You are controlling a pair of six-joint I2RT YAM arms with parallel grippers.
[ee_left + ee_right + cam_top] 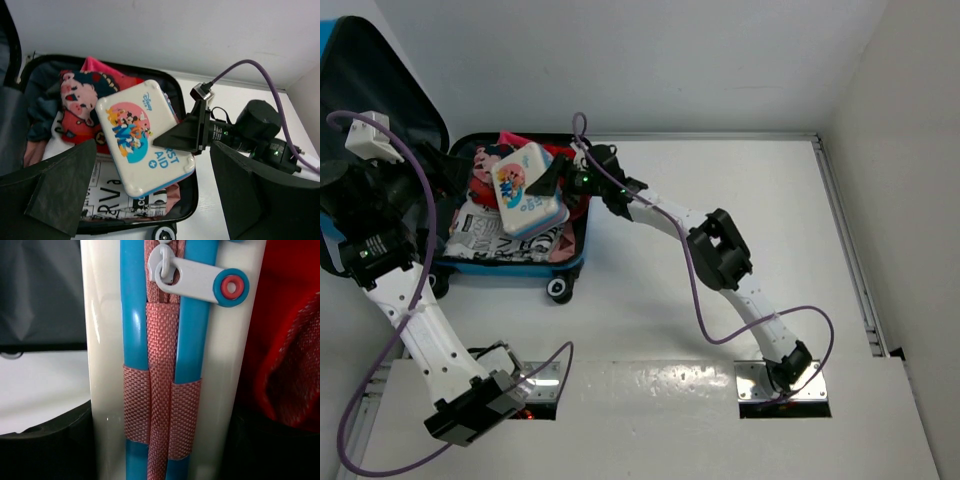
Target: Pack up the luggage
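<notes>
The blue luggage [510, 266] lies open at the table's far left, lid [380, 90] standing up on its left, black wheel [558, 289] toward me. Inside are a red cartoon garment [483, 172] and newsprint-patterned fabric [485, 236]. My right gripper [556, 176] is shut on the right edge of a white-and-blue cartoon first-aid case [525, 190], holding it tilted over the clothes. The right wrist view shows the case's white shell [100, 340], zip pull [200, 281] and pink strap between my fingers [160, 440]. My left gripper [420, 205] hovers open and empty above the luggage's left edge [152, 165].
The left wrist view shows the luggage's black rim [192, 197], the case [135, 140] and the right gripper's black finger [185, 135] on it. Purple cables [695, 290] loop off both arms. A metal rail [850, 260] runs along the table's right edge beside the wall.
</notes>
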